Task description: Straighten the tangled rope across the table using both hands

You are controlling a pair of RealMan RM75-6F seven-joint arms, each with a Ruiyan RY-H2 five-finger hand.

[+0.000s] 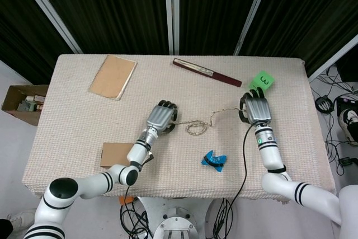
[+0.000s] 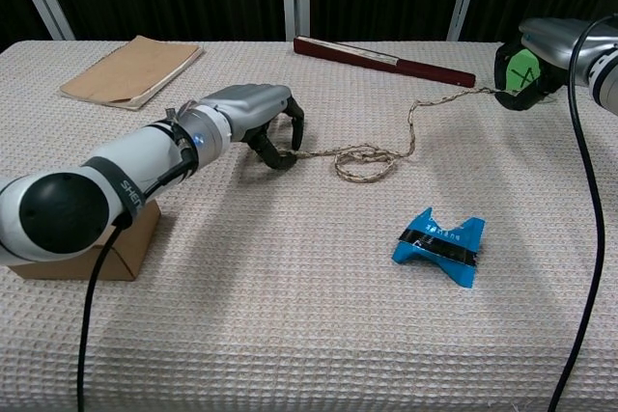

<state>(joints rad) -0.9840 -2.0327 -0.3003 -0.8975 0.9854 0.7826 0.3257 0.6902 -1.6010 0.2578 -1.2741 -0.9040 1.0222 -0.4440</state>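
- Far left, off the table, a cardboard box [image 1: 19, 103] of odds and ends sits on the floor.
- On the cloth-covered table [image 1: 78, 144], a tan notebook [image 1: 113, 76] lies near the back left corner; a small brown cardboard block [image 2: 92, 250] sits at the front left, beside the left forearm.
- Left hand [image 1: 162, 117] is palm down, fingers curled onto the table, and they pinch the left end of the rope [image 2: 372, 161] — the chest view shows the fingertips [image 2: 281, 154] closed right on it.
- The rope runs rightward from there, still knotted into a loose loop in the middle of the table, then wiggles up and across toward the other hand.
- Behind the rope, a dark red pen-like case [image 1: 206, 72] lies slanted near the back edge.
- In front of the loop, a blue folded wrapper [image 2: 439, 243] lies well apart from the rope.
- Right hand [image 1: 255, 108] is palm down, fingers curled over the rope's right end, gripping it beside a green cube [image 1: 261, 80] marked with a 3.
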